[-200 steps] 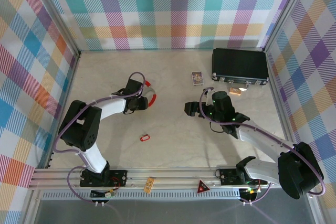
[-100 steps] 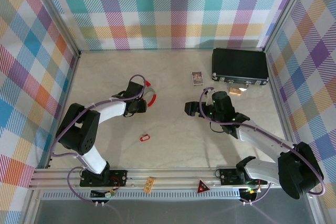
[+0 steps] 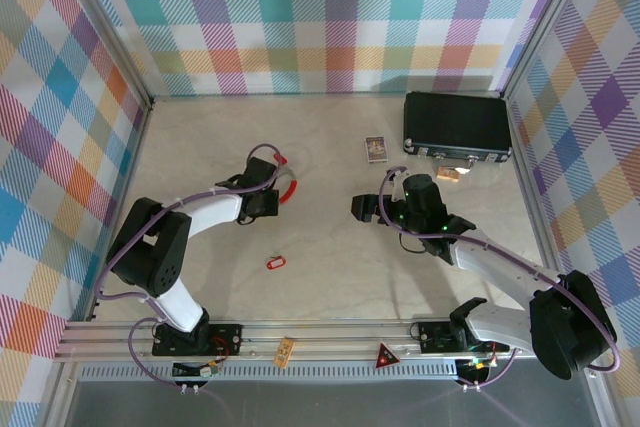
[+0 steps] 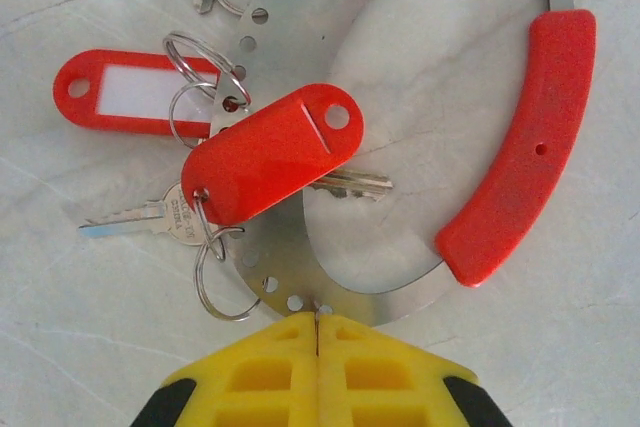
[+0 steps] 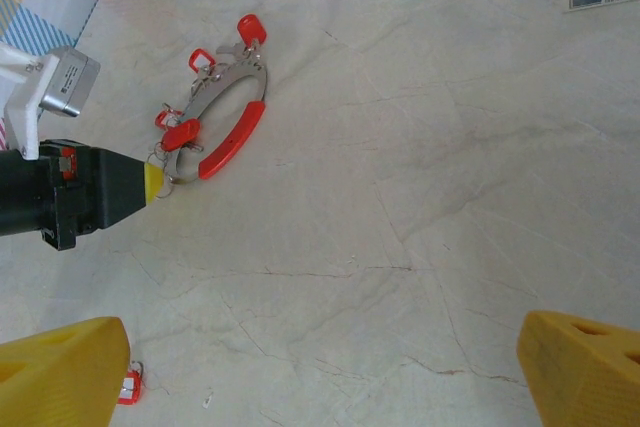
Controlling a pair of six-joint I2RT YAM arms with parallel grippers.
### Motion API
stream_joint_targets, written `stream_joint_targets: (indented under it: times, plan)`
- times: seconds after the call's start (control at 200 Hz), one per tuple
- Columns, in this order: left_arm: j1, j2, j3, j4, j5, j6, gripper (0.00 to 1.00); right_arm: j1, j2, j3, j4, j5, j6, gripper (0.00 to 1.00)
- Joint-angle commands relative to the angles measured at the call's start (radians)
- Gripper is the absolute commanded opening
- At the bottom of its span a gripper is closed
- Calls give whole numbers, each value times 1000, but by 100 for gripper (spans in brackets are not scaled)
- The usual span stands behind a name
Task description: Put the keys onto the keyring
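Note:
The keyring is a flat metal loop with punched holes and a red grip section, lying on the table. Several red-tagged keys hang on it by small split rings. My left gripper has its yellow fingertips pressed together on the loop's near rim, a thin sliver of metal in the seam. From above, the left gripper sits just left of the keyring. A loose red key tag lies nearer the arms. My right gripper hovers open to the right, nothing between its fingers.
A black case stands at the back right, with a small picture card to its left and a tan item in front of it. A wooden tag and a red triangle lie on the front rail.
My left gripper's fingers have shut on the keyring's rim and its wrist has shifted slightly. The right arm has not moved.

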Motion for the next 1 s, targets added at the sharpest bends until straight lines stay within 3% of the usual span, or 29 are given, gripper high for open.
stream_joint_targets:
  times: [0.0, 0.31, 0.44, 0.64, 0.995]
  plan:
    - [-23, -41, 1, -42, -53, 6, 0, 6, -3, 35, 7, 7, -11, 99]
    - [-194, -140, 41, -45, -329, 75, 0, 7, -85, -14, 41, 133, 14, 99]
    - [-261, -179, 56, -12, -391, 127, 0, 8, -146, -41, 49, 210, 49, 99]
    - [-321, -234, 62, 85, -376, 217, 0, 8, -223, -121, 137, 215, -14, 99]
    - [-323, -302, 64, 121, -226, 233, 0, 8, -280, -169, 202, 148, -63, 99]
